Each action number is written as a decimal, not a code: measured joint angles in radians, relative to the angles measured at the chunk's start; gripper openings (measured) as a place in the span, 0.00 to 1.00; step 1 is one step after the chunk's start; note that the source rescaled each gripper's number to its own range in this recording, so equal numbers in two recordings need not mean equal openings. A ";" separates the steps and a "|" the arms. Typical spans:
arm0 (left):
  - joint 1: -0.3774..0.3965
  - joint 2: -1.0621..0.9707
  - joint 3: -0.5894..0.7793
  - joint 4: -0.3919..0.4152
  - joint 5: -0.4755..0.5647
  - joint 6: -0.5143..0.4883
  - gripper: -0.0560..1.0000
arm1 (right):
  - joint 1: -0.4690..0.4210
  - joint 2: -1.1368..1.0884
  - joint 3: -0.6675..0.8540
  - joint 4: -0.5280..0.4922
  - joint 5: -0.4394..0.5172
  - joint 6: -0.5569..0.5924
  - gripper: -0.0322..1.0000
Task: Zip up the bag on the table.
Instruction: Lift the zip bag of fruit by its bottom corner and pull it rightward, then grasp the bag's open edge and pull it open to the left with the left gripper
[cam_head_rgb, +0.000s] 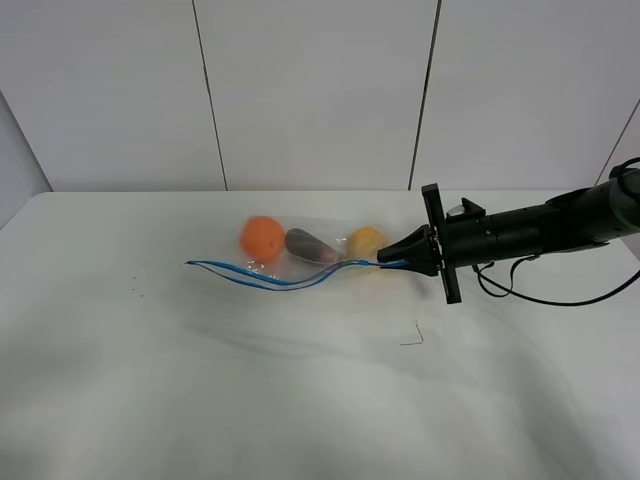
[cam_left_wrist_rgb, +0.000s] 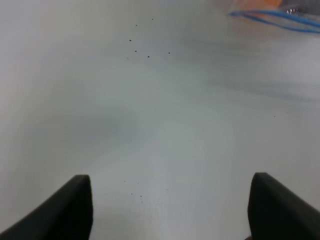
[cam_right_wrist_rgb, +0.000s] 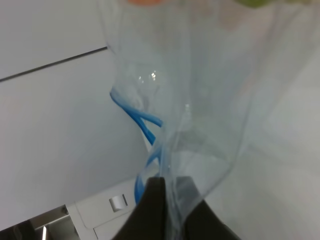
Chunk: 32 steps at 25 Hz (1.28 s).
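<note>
The clear bag (cam_head_rgb: 310, 247) lies on the white table (cam_head_rgb: 200, 380), with an orange, a dark fruit and a yellow fruit inside. Its blue zipper strip (cam_head_rgb: 270, 277) runs along the near edge, with the two sides gaping apart at the left. My right gripper (cam_head_rgb: 392, 261) is shut on the right end of the zipper strip; the right wrist view shows the fingers (cam_right_wrist_rgb: 150, 207) pinching the plastic and blue strip (cam_right_wrist_rgb: 142, 125). My left gripper (cam_left_wrist_rgb: 170, 210) is open and empty above bare table (cam_left_wrist_rgb: 150, 125), with the bag's blue strip (cam_left_wrist_rgb: 280, 17) far off at the frame's corner. The left arm is out of the high view.
A white panelled wall (cam_head_rgb: 320, 90) stands behind the table. A black cable (cam_head_rgb: 560, 295) hangs under the right arm. A small dark mark (cam_head_rgb: 415, 338) and a few specks (cam_head_rgb: 135, 290) lie on the tabletop.
</note>
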 joint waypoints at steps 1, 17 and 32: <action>0.000 0.000 0.000 0.000 0.000 0.000 0.90 | 0.000 -0.001 0.000 0.000 0.000 0.005 0.03; 0.000 0.000 0.000 0.000 0.000 0.000 0.90 | 0.018 -0.063 0.000 -0.057 -0.001 0.030 0.03; 0.000 0.104 -0.068 -0.012 -0.052 -0.016 0.90 | 0.018 -0.063 0.000 -0.076 0.000 0.030 0.03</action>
